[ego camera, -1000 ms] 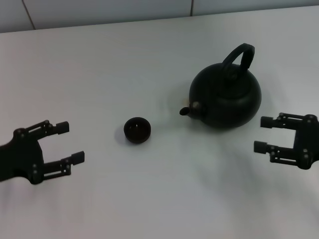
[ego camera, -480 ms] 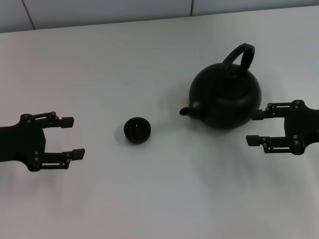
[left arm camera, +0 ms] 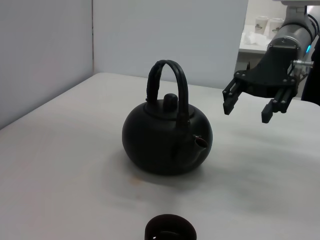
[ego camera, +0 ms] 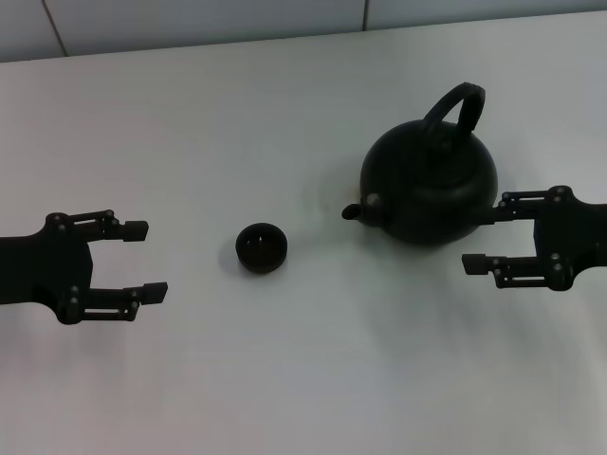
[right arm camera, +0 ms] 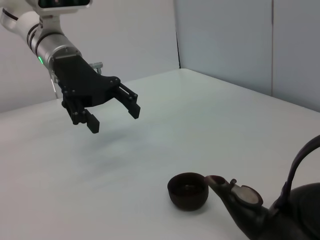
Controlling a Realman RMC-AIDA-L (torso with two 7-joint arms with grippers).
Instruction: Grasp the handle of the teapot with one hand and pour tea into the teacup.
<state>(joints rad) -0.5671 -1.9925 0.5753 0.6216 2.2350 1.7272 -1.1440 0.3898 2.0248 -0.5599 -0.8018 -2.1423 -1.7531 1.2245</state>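
Observation:
The matte-black teapot [ego camera: 432, 188] stands upright on the white table, right of centre, spout toward the teacup; it also shows in the left wrist view [left arm camera: 167, 137] and the right wrist view [right arm camera: 280, 212]. Its arched black handle [ego camera: 457, 106] is free. The small black teacup [ego camera: 261, 247] sits left of the spout, apart from it, and shows in the right wrist view [right arm camera: 188, 190]. My right gripper [ego camera: 482, 239] is open, just right of the teapot's body, above the table. My left gripper [ego camera: 144, 259] is open and empty, left of the teacup.
The white table [ego camera: 303, 379] stretches around the objects. A grey wall [ego camera: 190, 19] runs along its far edge. In the left wrist view, paper cups [left arm camera: 267, 22] stand on a counter in the far background.
My right gripper has moved slightly left toward the teapot's side. My left gripper has moved right toward the teacup and levelled out. Teapot and teacup have not moved.

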